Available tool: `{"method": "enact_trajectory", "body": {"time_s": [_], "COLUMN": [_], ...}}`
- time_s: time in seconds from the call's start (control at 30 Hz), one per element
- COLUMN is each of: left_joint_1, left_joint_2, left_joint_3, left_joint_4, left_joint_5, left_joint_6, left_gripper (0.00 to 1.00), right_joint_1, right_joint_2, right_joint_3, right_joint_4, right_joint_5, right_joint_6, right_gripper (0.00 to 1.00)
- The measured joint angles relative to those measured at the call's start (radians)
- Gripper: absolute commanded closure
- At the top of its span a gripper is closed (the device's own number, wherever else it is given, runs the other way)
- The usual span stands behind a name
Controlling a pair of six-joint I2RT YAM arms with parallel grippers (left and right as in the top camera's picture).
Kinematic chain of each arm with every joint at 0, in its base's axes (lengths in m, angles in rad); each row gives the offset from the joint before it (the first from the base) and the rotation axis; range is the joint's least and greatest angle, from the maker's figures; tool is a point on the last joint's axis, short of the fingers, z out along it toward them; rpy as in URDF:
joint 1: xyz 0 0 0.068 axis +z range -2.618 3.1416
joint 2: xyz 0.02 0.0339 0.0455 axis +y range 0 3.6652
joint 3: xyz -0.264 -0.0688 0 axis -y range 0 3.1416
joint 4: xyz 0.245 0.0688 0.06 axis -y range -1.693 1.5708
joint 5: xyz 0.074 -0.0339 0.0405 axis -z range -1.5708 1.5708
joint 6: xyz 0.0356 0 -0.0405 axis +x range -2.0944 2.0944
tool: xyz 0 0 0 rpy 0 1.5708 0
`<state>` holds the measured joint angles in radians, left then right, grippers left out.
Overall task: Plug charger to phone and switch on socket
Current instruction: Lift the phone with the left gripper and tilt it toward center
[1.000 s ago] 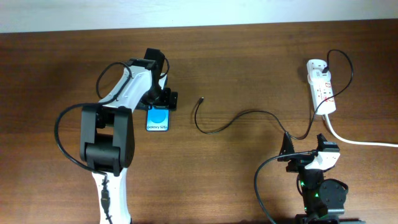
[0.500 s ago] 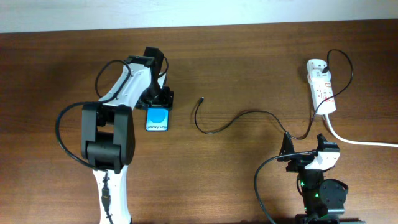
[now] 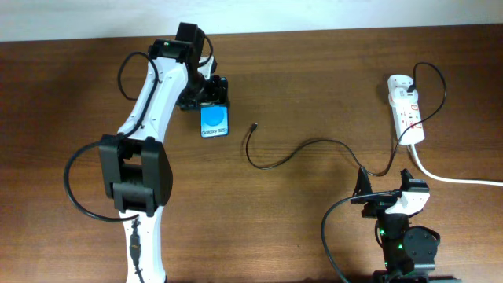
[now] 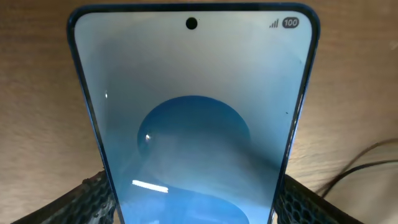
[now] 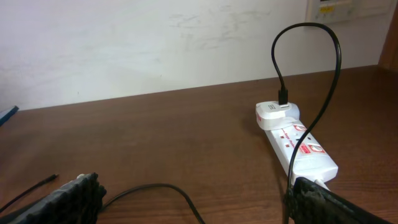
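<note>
Moved since a second ago: my left gripper [image 3: 211, 101] has carried the phone [image 3: 214, 122] farther from me and to the right, closer to the charger's free end; nothing else has shifted. The left gripper is clamped on the phone, with its fingers [image 4: 93, 198] pressed against both long edges of the phone [image 4: 193, 118], as the left wrist view shows. The phone is held above the table. The screen faces up, with the lettering at its near end.

The charger [image 3: 302, 147] lies in loose curves across the middle of the table. Its plug tip [image 3: 255, 125] is just right of the phone and apart from it. The cable's other end loops into a white adapter [image 5: 274, 114] seated in the far end of the socket [image 3: 406, 110], at the far right. A thick white cord [image 3: 456, 179] leaves the socket's near end and runs right.

My right gripper [image 3: 385, 190] sits at the near right with its jaws wide apart, holding nothing; the charger passes just beside its left finger.
</note>
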<state>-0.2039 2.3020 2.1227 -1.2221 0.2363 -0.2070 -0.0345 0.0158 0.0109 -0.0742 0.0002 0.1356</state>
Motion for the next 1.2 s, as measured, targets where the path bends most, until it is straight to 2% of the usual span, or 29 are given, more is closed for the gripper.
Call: {"method": "enact_trajectory", "body": {"time_s": [0.1, 0.3, 0.37, 0.47, 0.6, 0.77, 0.87, 0.93, 1.0, 1.2], "left_joint_1": [0.000, 0.002, 0.018, 0.052, 0.083, 0.080, 0.080, 0.080, 0.080, 0.080], "left_joint_2": [0.000, 0.000, 0.000, 0.000, 0.000, 0.000, 0.000, 0.000, 0.000, 0.000], "left_joint_3": [0.000, 0.000, 0.000, 0.001, 0.001, 0.002, 0.002, 0.002, 0.002, 0.002], "left_joint_4": [0.004, -0.010, -0.074, -0.171, -0.291, -0.303, -0.307, -0.308, -0.308, -0.308], "left_joint_5": [0.046, 0.359, 0.483, 0.561, 0.708, 0.764, 0.784, 0.841, 0.869, 0.894], "left_joint_6": [-0.108, -0.155, -0.201, -0.313, -0.364, -0.383, -0.454, -0.556, -0.605, -0.644], "left_gripper": [1.00, 1.00, 1.00, 1.00, 1.00, 1.00, 1.00, 1.00, 1.00, 1.00], "right_joint_1": [0.000, 0.000, 0.000, 0.000, 0.000, 0.000, 0.000, 0.000, 0.000, 0.000], "right_joint_2": [0.000, 0.000, 0.000, 0.000, 0.000, 0.000, 0.000, 0.000, 0.000, 0.000], "right_joint_3": [0.000, 0.000, 0.000, 0.000, 0.000, 0.000, 0.000, 0.000, 0.000, 0.000], "right_joint_4": [0.000, 0.000, 0.000, 0.000, 0.000, 0.000, 0.000, 0.000, 0.000, 0.000], "right_joint_5": [0.000, 0.000, 0.000, 0.000, 0.000, 0.000, 0.000, 0.000, 0.000, 0.000], "right_joint_6": [0.000, 0.000, 0.000, 0.000, 0.000, 0.000, -0.001, 0.000, 0.000, -0.001], "right_gripper": [0.02, 0.02, 0.02, 0.02, 0.02, 0.02, 0.01, 0.02, 0.02, 0.02]}}
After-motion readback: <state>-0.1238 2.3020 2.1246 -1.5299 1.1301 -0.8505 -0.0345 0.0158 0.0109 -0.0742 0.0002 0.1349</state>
